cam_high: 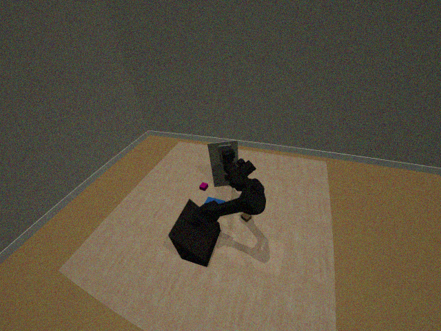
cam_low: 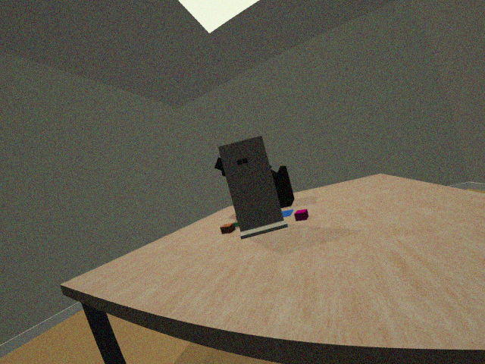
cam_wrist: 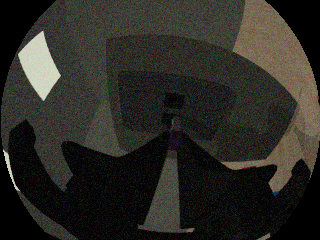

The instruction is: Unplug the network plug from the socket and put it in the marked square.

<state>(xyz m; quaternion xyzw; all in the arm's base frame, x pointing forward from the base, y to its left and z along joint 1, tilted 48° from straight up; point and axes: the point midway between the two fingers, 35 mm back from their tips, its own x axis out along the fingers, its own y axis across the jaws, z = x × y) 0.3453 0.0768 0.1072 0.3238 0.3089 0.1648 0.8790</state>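
The grey upright panel point(cam_high: 218, 172) point(cam_low: 255, 192) point(cam_wrist: 150, 55) stands on the table. In the wrist view a darker plate on it has an upper black opening point(cam_wrist: 174, 100) and a lower dark opening point(cam_wrist: 167, 119). My gripper point(cam_wrist: 173, 136) point(cam_high: 227, 151) is shut on the plug point(cam_wrist: 174, 143), a dark purplish body with a small grey piece at its front, right before the lower opening. Whether the plug's front is still inside the socket is too dark to tell. A blue flat patch point(cam_high: 214, 200) point(cam_low: 287, 213) lies on the table; a green flat patch point(cam_low: 236, 224) shows beside the panel's foot.
A magenta block point(cam_high: 203, 186) point(cam_low: 301, 214) lies near the panel and the blue patch. A brown block point(cam_high: 246, 216) point(cam_low: 226, 228) lies on the other side, close to the arm's elbow in the top view. The arm's black base point(cam_high: 195, 236) stands on the table point(cam_high: 171, 295).
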